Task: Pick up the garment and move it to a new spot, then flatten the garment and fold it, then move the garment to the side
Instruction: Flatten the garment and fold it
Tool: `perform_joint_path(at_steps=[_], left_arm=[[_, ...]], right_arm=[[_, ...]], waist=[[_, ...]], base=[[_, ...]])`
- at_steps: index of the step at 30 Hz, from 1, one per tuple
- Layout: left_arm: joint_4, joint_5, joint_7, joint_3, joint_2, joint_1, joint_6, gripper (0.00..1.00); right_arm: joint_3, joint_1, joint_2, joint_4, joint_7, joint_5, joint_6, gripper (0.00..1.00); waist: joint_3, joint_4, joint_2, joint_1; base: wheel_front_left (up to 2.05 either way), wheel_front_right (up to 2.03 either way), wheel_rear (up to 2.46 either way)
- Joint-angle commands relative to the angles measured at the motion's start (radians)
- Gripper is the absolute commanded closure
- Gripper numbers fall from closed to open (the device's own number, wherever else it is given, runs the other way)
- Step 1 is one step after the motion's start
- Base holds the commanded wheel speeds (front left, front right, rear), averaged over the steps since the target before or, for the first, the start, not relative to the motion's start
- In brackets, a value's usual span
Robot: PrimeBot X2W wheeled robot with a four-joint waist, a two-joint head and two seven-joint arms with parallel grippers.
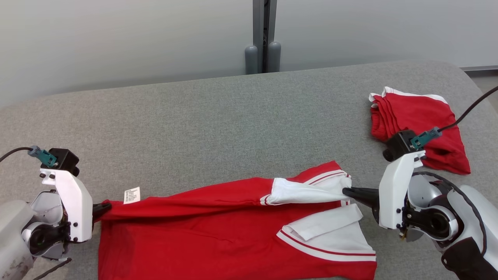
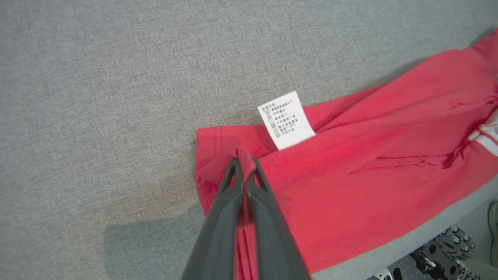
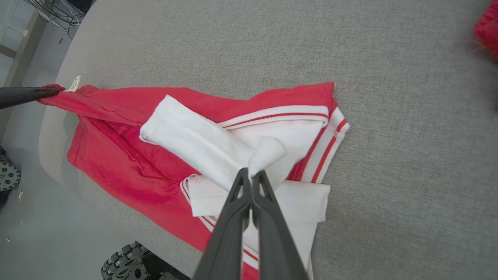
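Note:
The garment (image 1: 218, 217) is a red shirt with white sleeves and red-striped trim, stretched across the near edge of the grey table. My left gripper (image 1: 104, 208) is shut on its red hem corner (image 2: 241, 153), just beside a white care label (image 2: 286, 120). My right gripper (image 1: 346, 191) is shut on a pinch of white sleeve fabric (image 3: 264, 153) at the shirt's other end. Between the two grips the upper layer is pulled taut in a ridge. In the right wrist view the left gripper's fingers (image 3: 27, 94) show at the far left, on the hem.
A second red garment (image 1: 420, 124) with white trim lies folded at the back right of the table (image 1: 218, 116). The shirt's lower edge hangs near the table's front edge, with the floor and wheeled base (image 3: 124, 264) below. A grey post (image 1: 263, 39) stands behind the table.

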Motion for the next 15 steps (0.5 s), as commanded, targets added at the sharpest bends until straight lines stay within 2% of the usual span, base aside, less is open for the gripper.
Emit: perform_joint_path(at_steps=[1, 5, 15], left_arm=[[0.000, -0.008, 0.003, -0.001, 0.006, 0.005, -0.002, 1.00], [-0.008, -0.017, 0.008, -0.003, 0.006, 0.016, -0.002, 1.00], [-0.011, -0.018, 0.033, -0.007, 0.010, 0.021, -0.002, 1.00]], right_arm=[[-0.010, 0.017, -0.006, -0.009, 0.010, -0.005, 0.000, 1.00], [-0.040, 0.047, -0.005, -0.020, 0.049, -0.025, 0.000, 1.00], [-0.089, 0.103, 0.049, -0.049, 0.110, -0.082, 0.000, 1.00]], waist=[[0.000, 0.000, -0.0001, 0.0000], [-0.001, -0.001, -0.0001, 0.0000], [0.013, -0.002, -0.0001, 0.0000]], base=[[0.00, 0.00, 0.00], [0.00, 0.00, 0.00], [0.00, 0.00, 0.00]])
